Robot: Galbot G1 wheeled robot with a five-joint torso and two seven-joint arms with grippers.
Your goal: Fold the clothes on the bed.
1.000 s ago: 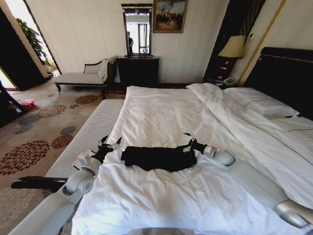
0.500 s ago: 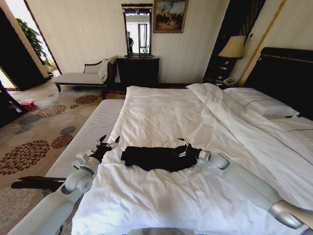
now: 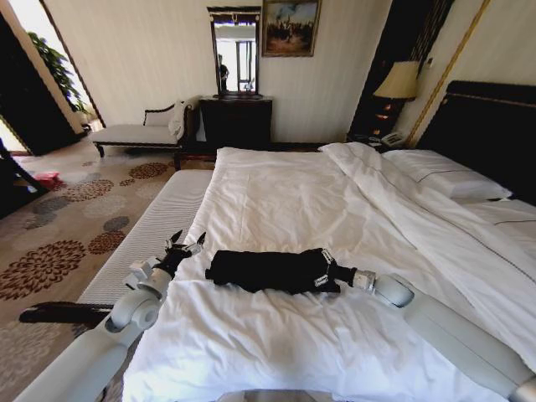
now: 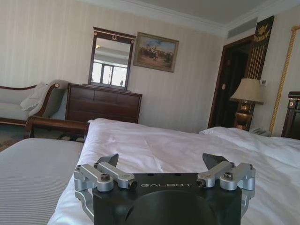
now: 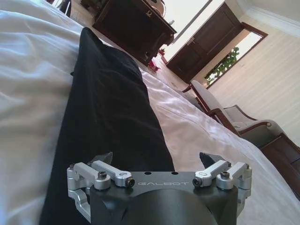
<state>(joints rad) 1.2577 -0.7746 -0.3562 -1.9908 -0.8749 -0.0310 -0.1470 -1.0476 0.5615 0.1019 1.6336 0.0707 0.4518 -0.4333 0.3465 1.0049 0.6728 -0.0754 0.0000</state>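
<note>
Clothes [image 3: 264, 270], bundled black on the bed [image 3: 285, 201], lie just ahead of the right hand [image 3: 322, 270], jaws spread at the near end gripping nothing, left hand [image 3: 186, 245] open beside; folding seems midway, next a pinch on that edge.

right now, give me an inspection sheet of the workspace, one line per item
Surface: the bed, white duvet, lightly wrinkled.
Job's things: the clothes, a black top folded into a long narrow band lying across the duvet near the foot of the bed.
Clutter: nothing seen on the duvet around the top; pillows at the headboard end.
Grippers: the right gripper is open, low at one end of the band with the fabric between its fingers; the left gripper is open and apart from the other end, holding nothing.
Cables: nothing seen.
Surroundings: chaise, dark dresser with mirror, lamp, patterned carpet.
</note>
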